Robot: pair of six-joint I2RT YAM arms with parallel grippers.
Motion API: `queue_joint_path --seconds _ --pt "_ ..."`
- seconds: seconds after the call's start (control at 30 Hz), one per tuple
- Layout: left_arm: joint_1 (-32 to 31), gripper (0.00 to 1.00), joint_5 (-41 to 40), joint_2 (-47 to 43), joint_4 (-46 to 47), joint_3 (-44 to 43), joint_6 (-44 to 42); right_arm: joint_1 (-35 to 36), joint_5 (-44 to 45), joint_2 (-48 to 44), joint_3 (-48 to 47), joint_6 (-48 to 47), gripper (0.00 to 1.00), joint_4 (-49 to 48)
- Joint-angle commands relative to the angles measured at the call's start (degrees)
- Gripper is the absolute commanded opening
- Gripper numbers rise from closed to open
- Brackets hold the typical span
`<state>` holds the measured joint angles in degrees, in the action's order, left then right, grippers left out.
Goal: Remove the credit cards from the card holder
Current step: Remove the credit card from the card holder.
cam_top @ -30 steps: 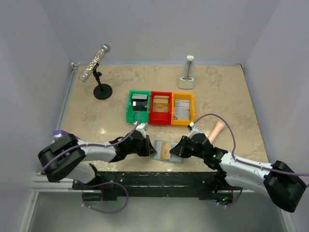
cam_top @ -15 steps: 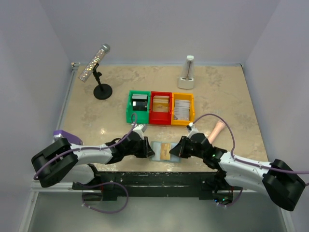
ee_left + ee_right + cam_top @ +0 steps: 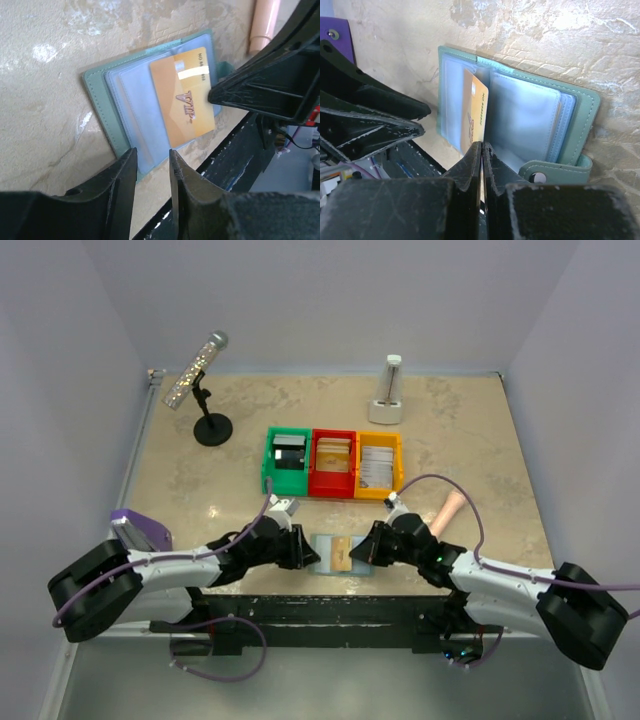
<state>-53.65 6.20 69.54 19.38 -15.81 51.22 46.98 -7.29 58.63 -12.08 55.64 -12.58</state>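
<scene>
The card holder (image 3: 324, 548) lies open near the table's front edge, pale blue-green with clear pockets (image 3: 135, 107) and a snap tab (image 3: 555, 172). One tan credit card (image 3: 182, 97) marked VIP is at its middle, by the left half's pocket. My right gripper (image 3: 481, 147) is shut on that card's (image 3: 476, 110) edge and reaches in from the right (image 3: 362, 554). At the holder's left edge, my left gripper (image 3: 151, 156) is open (image 3: 303, 552). Its fingers straddle the holder's near corner without pinching it.
Green (image 3: 287, 462), red (image 3: 333, 464) and yellow (image 3: 378, 464) bins holding cards stand behind the holder. A pink cylinder (image 3: 447, 510) lies to the right of my right wrist. A microphone stand (image 3: 211, 427) and a white stand (image 3: 388, 405) are at the back. The black front rail (image 3: 320, 605) runs just below the holder.
My left gripper's jaws have spread apart and the gripper has risen slightly. The holder now lies flatter. The right gripper has stayed shut in place.
</scene>
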Motion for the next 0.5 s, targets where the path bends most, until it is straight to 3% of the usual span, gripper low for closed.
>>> queue_joint_path --seconds 0.0,0.47 --pt "-0.1 0.37 0.4 -3.3 6.3 1.0 -1.2 0.3 -0.9 0.3 -2.0 -0.7 0.04 -2.4" --pt "-0.1 0.34 4.3 5.6 10.3 -2.5 -0.9 0.3 -2.8 0.7 -2.4 -1.3 0.00 -3.4"
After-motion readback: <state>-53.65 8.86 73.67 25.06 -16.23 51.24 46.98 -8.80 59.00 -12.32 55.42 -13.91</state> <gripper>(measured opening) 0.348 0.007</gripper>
